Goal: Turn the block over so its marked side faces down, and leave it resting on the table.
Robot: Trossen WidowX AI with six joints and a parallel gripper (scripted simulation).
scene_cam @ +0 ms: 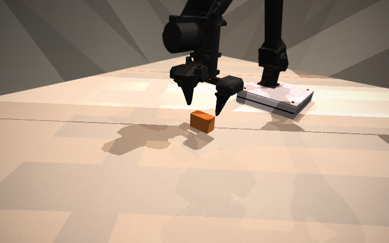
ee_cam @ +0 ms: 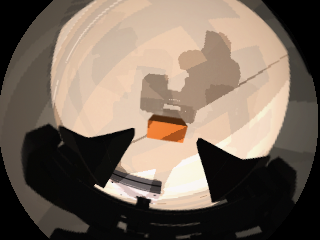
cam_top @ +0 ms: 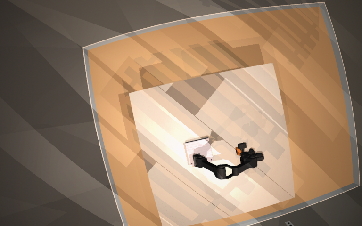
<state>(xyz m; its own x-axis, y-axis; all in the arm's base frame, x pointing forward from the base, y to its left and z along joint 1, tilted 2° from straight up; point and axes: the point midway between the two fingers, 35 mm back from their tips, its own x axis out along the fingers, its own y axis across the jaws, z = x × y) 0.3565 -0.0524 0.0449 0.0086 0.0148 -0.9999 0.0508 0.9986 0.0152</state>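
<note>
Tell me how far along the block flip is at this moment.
Done: no mark shows on the orange block, which lies flat on the table; whether it has been turned can't be told. In hand: nothing; the gripper hangs above the block, jaws wide. Left: confirm the marked side is down.
</note>
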